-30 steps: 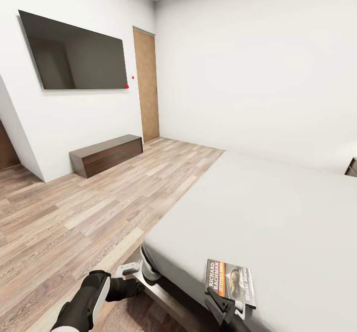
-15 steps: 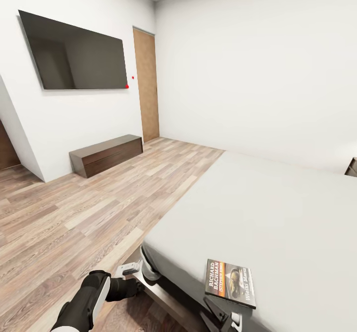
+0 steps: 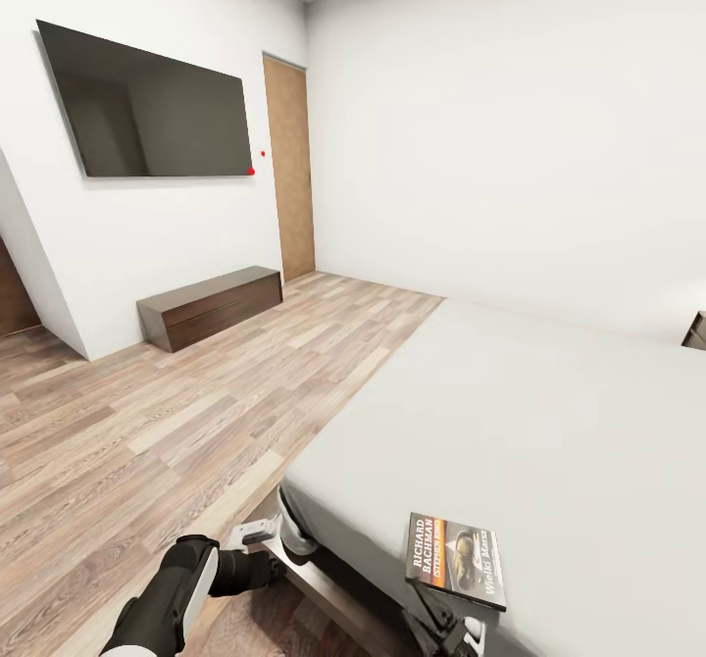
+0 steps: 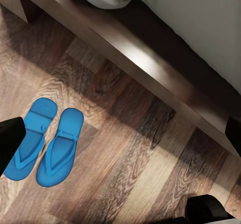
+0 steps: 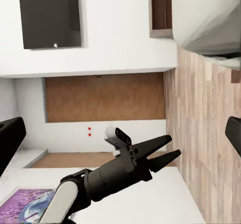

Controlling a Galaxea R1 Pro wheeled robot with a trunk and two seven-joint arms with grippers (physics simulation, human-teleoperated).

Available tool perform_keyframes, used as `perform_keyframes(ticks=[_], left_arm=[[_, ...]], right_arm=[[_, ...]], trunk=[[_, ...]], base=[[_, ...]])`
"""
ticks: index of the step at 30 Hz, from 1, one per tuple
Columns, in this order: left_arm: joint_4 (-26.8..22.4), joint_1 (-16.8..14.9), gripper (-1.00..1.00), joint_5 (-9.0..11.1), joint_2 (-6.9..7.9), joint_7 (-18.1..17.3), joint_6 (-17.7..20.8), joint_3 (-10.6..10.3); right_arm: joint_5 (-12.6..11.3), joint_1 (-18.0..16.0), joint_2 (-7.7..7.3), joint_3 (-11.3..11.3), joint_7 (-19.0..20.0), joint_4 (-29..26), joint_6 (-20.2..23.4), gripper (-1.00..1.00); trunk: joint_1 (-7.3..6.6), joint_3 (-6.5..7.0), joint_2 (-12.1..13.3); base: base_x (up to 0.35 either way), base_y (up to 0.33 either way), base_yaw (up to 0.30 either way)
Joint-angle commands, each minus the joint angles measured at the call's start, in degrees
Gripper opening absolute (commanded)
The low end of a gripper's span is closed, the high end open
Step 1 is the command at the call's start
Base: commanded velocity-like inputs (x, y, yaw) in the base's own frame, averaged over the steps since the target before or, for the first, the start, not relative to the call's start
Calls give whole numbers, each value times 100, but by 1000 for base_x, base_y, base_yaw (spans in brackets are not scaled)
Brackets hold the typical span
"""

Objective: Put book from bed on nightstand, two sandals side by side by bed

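Bedroom surfaces: mostly matt wood, cloth and plastic-looking renders.

Floor [image 3: 147, 412] light wood plank, visible grain, faint sheen; darker in the left wrist view. Bed [image 3: 549, 422] mattress plain pale grey, smooth matt cloth look; bed frame [image 4: 150, 68] dark brown wood, satin with a soft highlight along the rail. Book [image 3: 456, 559] thin paper cover, slightly glossy print. Sandals [image 4: 47, 141] bright blue, smooth matt rubber or foam look. TV [image 3: 147, 108] black, glossy screen with dim reflections. TV bench [image 3: 211, 306] dark brown wood, matt. Door [image 3: 289, 167] mid-brown wood, flat finish. Walls [image 3: 490, 127] white, smooth matt. Left pincer [image 3: 270, 539] black and white plastic-looking shell, smooth, low shine.
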Motion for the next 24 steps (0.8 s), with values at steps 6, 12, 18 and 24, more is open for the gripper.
perform_keyframes(ticks=[6, 12, 18, 24], left_arm=[[-7, -4, 100, -60, -8, -52, 22, 33], [-7, -4, 100, -60, -8, -52, 22, 35], [-7, -4, 100, -60, -8, -52, 22, 38], [-7, -4, 100, -60, -8, -52, 22, 36]], right_arm=[[-517, -2, 1, -194, 17, 1, 60, 100], [-611, -2, 1, -236, 15, 1, 58, 100], [-620, -2, 2, -240, 15, 1, 60, 100], [-619, -2, 1, -241, 15, 1, 60, 100]], trunk=[[-1, -6, -3], [-1, -6, -3], [-1, -6, -3], [-1, -6, -3]], base=[[0, 0, 0], [0, 0, 0], [0, 0, 0], [0, 0, 0]])
